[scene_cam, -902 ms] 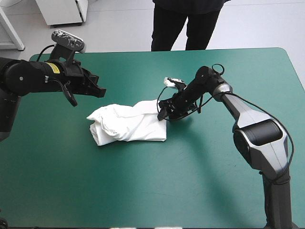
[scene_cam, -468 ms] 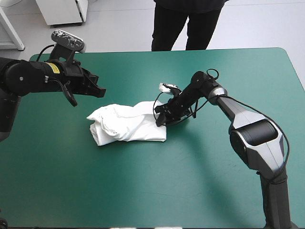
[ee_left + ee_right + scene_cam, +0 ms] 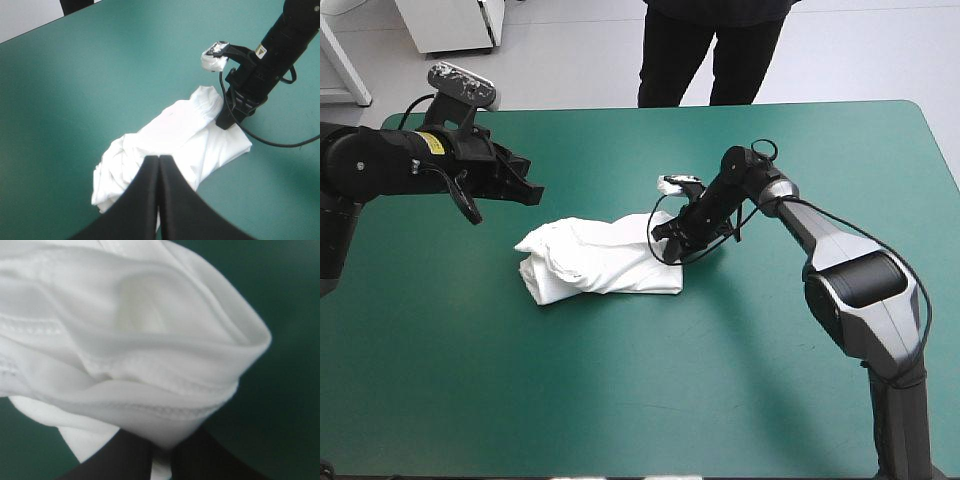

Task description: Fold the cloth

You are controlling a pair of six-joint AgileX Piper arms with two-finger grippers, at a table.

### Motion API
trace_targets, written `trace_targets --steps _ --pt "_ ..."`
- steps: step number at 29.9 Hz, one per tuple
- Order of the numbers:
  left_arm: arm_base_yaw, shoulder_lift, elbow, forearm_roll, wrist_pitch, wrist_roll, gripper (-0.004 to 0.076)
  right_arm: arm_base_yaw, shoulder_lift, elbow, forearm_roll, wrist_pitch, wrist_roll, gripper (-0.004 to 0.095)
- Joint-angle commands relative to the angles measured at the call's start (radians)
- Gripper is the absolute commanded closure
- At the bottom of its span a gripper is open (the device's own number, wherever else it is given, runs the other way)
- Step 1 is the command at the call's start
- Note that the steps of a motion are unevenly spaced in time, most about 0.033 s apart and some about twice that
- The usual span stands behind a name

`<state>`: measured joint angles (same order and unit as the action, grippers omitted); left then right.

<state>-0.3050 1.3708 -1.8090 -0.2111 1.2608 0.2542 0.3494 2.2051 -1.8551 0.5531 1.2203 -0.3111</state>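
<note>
This looks like a robotics lab or test room. Two black-and-grey robot arms, the left arm (image 3: 380, 165) and the right arm (image 3: 865, 285), reach in over a table (image 3: 620, 400) with a plain teal-green cover, and a white T-shirt (image 3: 600, 262) lies near the table's middle. Beyond the table's far edge is a smooth pale floor (image 3: 580, 50), and a white cabinet (image 3: 450, 22) stands past the table's far left corner.

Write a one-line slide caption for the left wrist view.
The left gripper, shut, hovers short of the folded white T-shirt on the teal-green table while the right gripper pinches one end.
</note>
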Motion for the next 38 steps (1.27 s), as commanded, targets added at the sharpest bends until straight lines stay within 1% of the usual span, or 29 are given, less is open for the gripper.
trace_targets --steps 1,4,8,18,22,24,27,30,36,38 --pt "-0.001 -0.041 -0.024 -0.035 0.026 -0.009 0.0746 -0.071 -0.096 -0.018 -0.120 0.031 0.010 0.0915" --pt "-0.001 -0.048 -0.024 -0.035 0.026 -0.009 0.0746 -0.136 -0.149 -0.011 -0.163 0.029 0.020 0.0915" --pt "-0.001 -0.049 -0.024 -0.038 0.026 -0.009 0.0746 -0.250 -0.216 0.037 -0.211 0.029 0.024 0.0915" --pt "-0.001 -0.049 -0.024 -0.040 0.026 -0.005 0.0746 -0.579 -0.317 0.149 -0.255 0.029 0.024 0.0913" --pt "-0.001 -0.049 -0.024 -0.040 0.026 -0.003 0.0746 -0.691 -0.343 0.172 -0.261 0.024 0.024 0.0913" --pt "-0.001 -0.049 -0.024 -0.040 0.026 0.004 0.0746 -0.730 -0.351 0.189 -0.261 0.022 0.020 0.0912" --pt "-0.001 -0.049 -0.024 -0.040 0.026 0.008 0.0746 -0.772 -0.362 0.235 -0.270 0.013 0.008 0.0913" --pt "-0.001 -0.049 -0.024 -0.038 0.026 0.010 0.0746 -0.791 -0.364 0.284 -0.300 0.004 0.001 0.0911" --pt "-0.001 -0.049 -0.024 -0.034 0.026 0.010 0.0746 -0.790 -0.368 0.360 -0.369 -0.016 -0.006 0.0911" --pt "-0.001 -0.049 -0.024 -0.034 0.026 0.012 0.0746 -0.790 -0.370 0.360 -0.370 -0.022 -0.005 0.0911"
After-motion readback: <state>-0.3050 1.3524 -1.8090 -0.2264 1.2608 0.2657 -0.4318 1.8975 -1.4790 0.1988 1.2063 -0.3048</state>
